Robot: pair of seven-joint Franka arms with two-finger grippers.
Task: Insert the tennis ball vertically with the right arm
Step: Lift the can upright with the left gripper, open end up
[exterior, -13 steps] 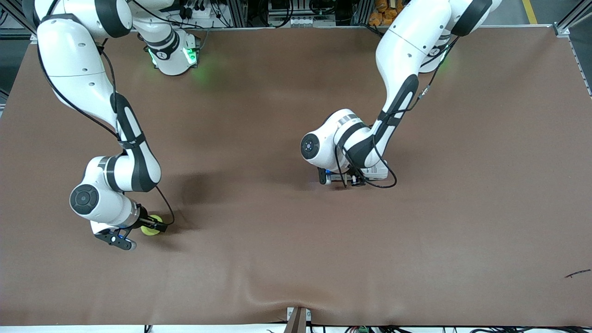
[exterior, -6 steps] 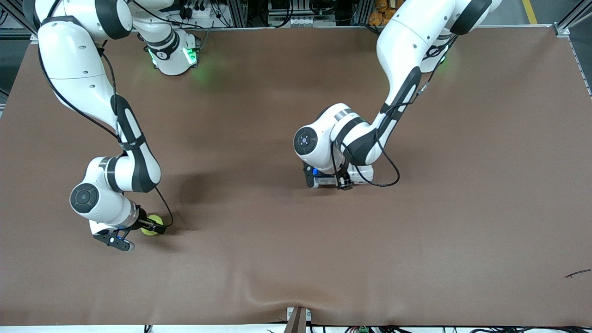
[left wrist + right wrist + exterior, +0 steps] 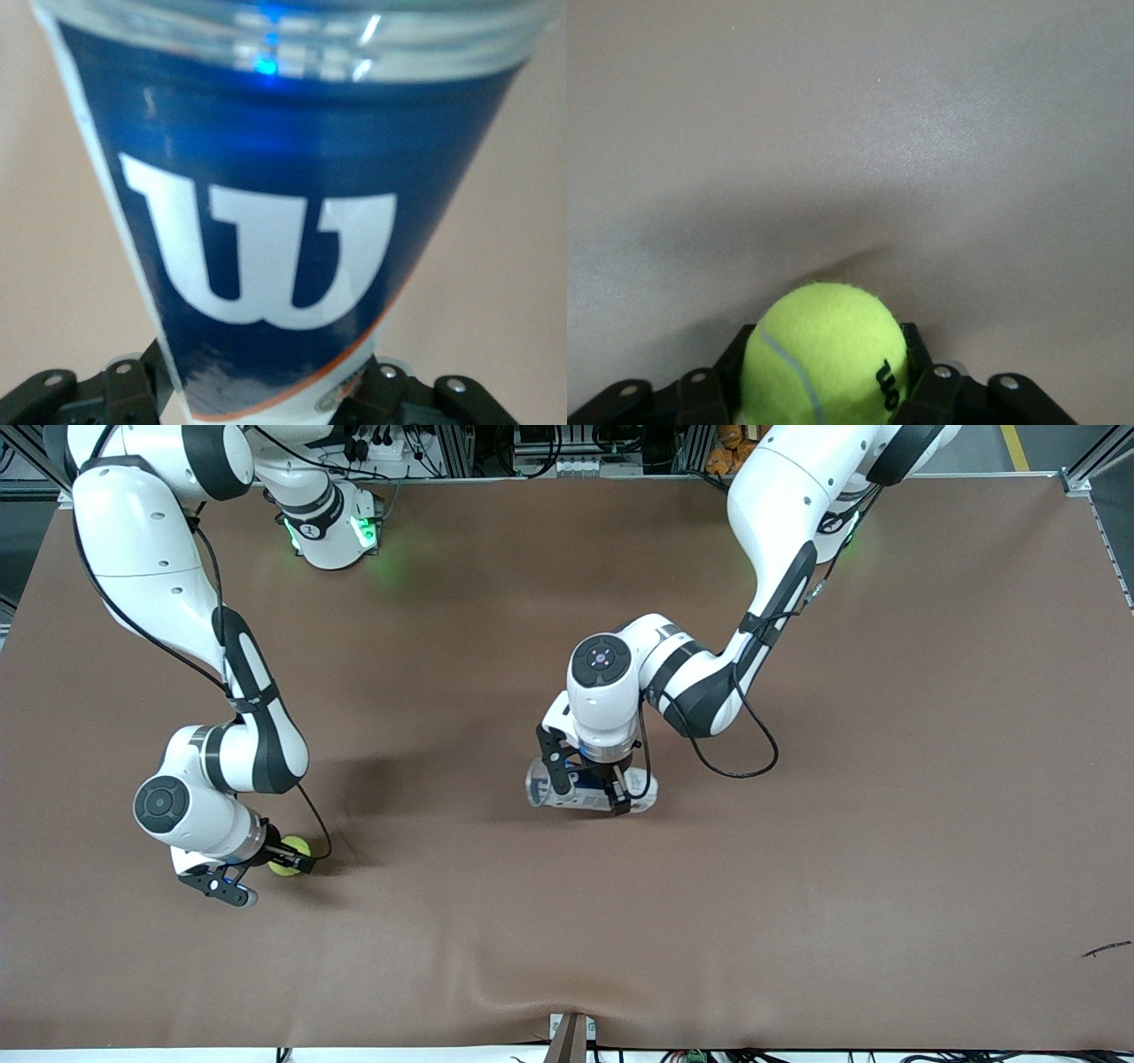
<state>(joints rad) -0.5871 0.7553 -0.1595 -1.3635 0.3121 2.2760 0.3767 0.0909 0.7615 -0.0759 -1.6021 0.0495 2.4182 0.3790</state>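
Note:
The yellow-green tennis ball [image 3: 285, 865] rests on the brown table toward the right arm's end. My right gripper [image 3: 283, 863] is down at the table and closing on it. In the right wrist view the tennis ball [image 3: 824, 359] fills the space between the right gripper's [image 3: 824, 394] black fingers. Near the table's middle, my left gripper [image 3: 586, 779] is shut on a clear ball can with a blue label [image 3: 592, 792]. It holds the can about level, low over the table. The left wrist view shows the can's label [image 3: 266, 221] between the left gripper's [image 3: 266, 403] jaws.
The brown table cover [image 3: 797, 868] has a raised wrinkle at its front edge [image 3: 567, 996]. A small dark scrap [image 3: 1106, 950] lies near the front corner at the left arm's end. The arm bases stand along the back edge.
The right gripper is closing on the tennis ball. The left arm has turned its wrist and carried the can toward the front camera and the right arm's end.

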